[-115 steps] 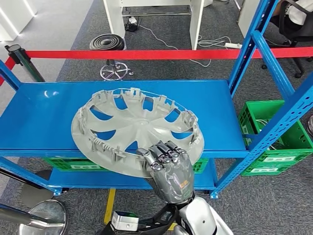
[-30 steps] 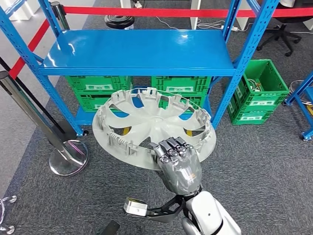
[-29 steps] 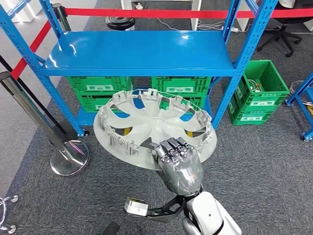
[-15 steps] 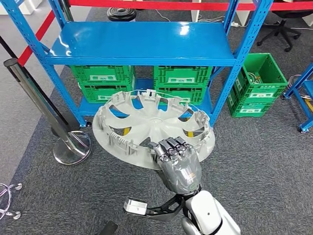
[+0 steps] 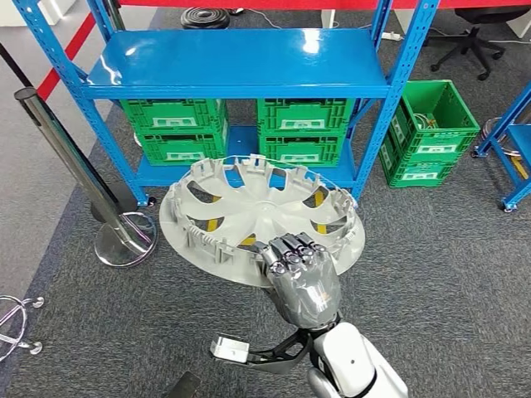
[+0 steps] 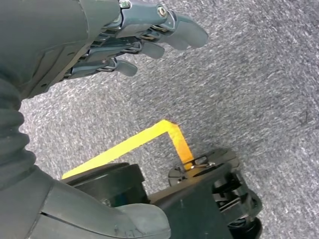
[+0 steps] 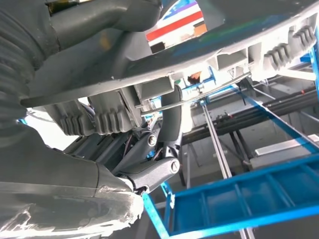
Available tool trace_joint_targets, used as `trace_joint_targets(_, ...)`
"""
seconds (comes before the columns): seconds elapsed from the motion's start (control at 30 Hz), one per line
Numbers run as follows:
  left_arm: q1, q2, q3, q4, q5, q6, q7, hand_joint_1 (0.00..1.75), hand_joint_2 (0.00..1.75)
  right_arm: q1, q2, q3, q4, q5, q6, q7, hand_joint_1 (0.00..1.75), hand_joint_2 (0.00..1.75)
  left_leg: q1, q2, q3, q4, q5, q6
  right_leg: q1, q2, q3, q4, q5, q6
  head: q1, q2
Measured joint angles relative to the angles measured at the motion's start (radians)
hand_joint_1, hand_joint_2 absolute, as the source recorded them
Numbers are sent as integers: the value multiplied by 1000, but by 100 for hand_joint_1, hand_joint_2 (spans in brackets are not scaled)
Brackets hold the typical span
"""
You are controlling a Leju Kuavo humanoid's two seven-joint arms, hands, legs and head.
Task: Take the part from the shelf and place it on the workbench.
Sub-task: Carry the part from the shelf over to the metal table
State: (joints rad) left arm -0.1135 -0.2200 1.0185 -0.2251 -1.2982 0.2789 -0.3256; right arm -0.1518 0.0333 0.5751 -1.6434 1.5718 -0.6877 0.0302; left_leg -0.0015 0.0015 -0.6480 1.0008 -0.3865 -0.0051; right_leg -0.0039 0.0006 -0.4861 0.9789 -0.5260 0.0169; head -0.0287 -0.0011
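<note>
head view has the right hand gripping the near rim of the wheel cover, a large grey disc with its ribbed inner face up, carried almost flat and out in front of the fingers, above the grey carpet. holding it by the edge nearest the body looks like a way to keep the broad part level and free of the legs while it is carried toward the workbench, which is not in sight. beyond the fingers stands the blue shelf, its top board bare, with green crates under it, so the part is off the shelf and not yet set down.

right wrist view, close behind that hand, has the fingers curled up over the cover's rim, thumb on the other face, a tight pinch on the edge.

left wrist view shows the left hand above the carpet, fingers loosely apart, holding nothing.
</note>
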Motion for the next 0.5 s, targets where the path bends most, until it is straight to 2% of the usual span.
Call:
trace_joint_targets(0.03,1,0,0,0,0,0,0,0,175,-1,0,0,1,0,0,0,175,175,1,-1,-9,20,-27,-5,-1,-2,-10,1,9,-11,-1,0)
trace_joint_targets(0.07,2,1,0,0,0,0,-1,0,175,-2,0,0,3,0,0,0,175,175,2,-3,-24,61,-72,-10,-2,-5,-22,1,20,-21,-3,0)
trace_joint_targets(0.13,3,2,0,0,0,0,-1,0,175,-3,0,0,4,0,0,0,175,175,5,-3,-56,189,-173,-18,1,-7,-49,7,39,-32,-8,0)
trace_joint_targets(0.17,3,2,0,0,0,0,-1,0,175,-3,0,0,5,0,0,0,175,175,6,-3,-65,249,-198,-20,3,-8,-65,11,48,-34,-8,0)
trace_joint_targets(0.2,3,3,0,0,0,0,-1,0,175,-3,0,0,5,0,0,0,175,175,6,-3,-63,286,-197,-20,5,-9,-81,16,57,-35,-8,0)
trace_joint_targets(0.23,3,3,0,0,0,0,-1,0,175,-3,0,0,6,0,0,0,175,175,5,-3,-47,293,-176,-17,7,-9,-98,22,65,-34,-8,0)
trace_joint_targets(0.27,2,3,0,0,0,0,-1,0,175,-3,0,0,6,0,1,0,175,175,5,-3,-14,265,-146,-13,9,-9,-115,28,74,-34,-8,0)
trace_joint_targets(0.3,1,4,0,0,0,0,-1,0,175,-3,0,0,7,0,1,0,175,175,4,-4,33,212,-125,-6,11,-8,-129,34,82,-32,-8,0)
trace_joint_targets(0.33,0,4,0,0,0,0,-1,0,175,-4,0,0,7,0,1,0,175,175,1,-4,88,140,-122,1,13,-7,-140,38,90,-30,-8,0)
trace_joint_targets(0.37,-2,5,0,0,0,0,-2,0,175,-4,0,0,7,0,1,0,175,175,-1,-4,134,71,-131,7,15,-7,-149,40,100,-27,-8,0)
trace_joint_targets(0.4,-5,5,0,0,0,0,-2,0,175,-4,0,0,7,0,0,1,175,175,-4,-4,163,22,-143,11,15,-8,-154,40,110,-23,-7,0)
trace_joint_targets(0.43,-6,5,0,0,0,0,-2,0,175,-5,0,0,7,0,0,1,175,175,-7,-4,175,-7,-149,13,14,-9,-158,38,121,-18,-7,0)
trace_joint_targets(0.47,-5,5,0,0,0,0,-3,0,175,-5,0,0,7,0,0,0,175,175,-7,-4,172,-16,-142,16,13,-9,-161,33,133,-12,-7,0)
trace_joint_targets(0.5,-4,5,0,0,0,0,-3,0,175,-5,0,1,7,0,0,0,175,175,-7,-2,164,-20,-130,20,11,-8,-166,32,133,-6,-8,0)
